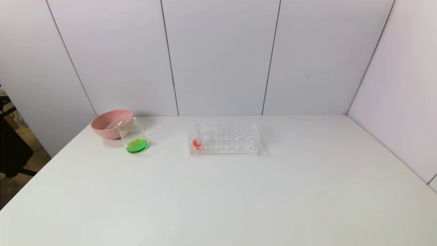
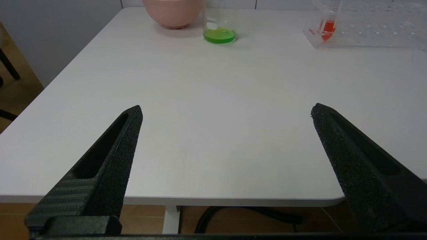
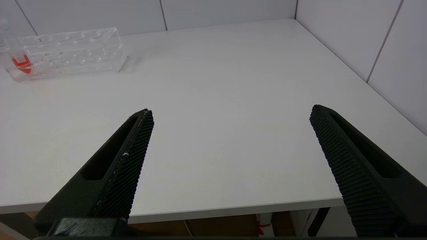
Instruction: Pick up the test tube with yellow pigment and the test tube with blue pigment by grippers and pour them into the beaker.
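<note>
The beaker (image 1: 135, 136) stands at the back left of the white table (image 1: 239, 198), against the pink bowl, with green liquid (image 2: 219, 35) in its bottom. The test tube with yellow pigment and the test tube with blue pigment are out of view. My left gripper (image 2: 227, 107) hovers open over the table's front edge, far from the beaker, with nothing between its fingers. My right gripper (image 3: 231, 109) is also open and empty over the front edge, on the right side. Neither gripper shows in the head view.
A pink bowl (image 1: 106, 128) at the back left holds a clear tube (image 1: 117, 122) whose contents I cannot make out. A clear many-holed rack (image 1: 232, 138) stands mid-table at the back, with a red-tipped tube (image 1: 196, 140) at its left end. Walls close the back and right.
</note>
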You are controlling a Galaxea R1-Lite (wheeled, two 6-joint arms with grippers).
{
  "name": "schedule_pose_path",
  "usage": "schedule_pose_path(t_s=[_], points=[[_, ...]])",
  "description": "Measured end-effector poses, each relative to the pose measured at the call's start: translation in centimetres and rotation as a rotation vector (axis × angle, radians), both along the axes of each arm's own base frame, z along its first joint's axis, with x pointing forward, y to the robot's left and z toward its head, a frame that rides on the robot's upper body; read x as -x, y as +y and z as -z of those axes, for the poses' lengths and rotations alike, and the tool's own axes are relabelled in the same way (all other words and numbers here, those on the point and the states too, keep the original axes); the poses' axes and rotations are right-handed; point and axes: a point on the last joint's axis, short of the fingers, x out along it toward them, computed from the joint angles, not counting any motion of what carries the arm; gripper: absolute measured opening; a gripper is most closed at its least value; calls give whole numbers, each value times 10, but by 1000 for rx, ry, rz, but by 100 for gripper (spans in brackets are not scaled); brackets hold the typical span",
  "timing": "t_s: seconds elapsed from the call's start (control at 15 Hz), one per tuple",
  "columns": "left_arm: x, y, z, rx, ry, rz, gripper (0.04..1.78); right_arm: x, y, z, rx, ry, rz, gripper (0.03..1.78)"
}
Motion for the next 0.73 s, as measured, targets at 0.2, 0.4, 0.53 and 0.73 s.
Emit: schedule_pose_path(t_s=[0.2, 0.4, 0.53, 0.73], points=[[0, 0, 0, 0, 0, 0, 176, 0, 0, 0, 0, 0, -1, 171], [0, 0, 0, 0, 0, 0, 176, 0, 0, 0, 4, 0, -1, 171], [0, 0, 0, 0, 0, 0, 176, 0, 0, 0, 0, 0, 0, 171], [0, 0, 0, 0, 0, 0, 176, 0, 0, 0, -1, 1, 0, 171]])
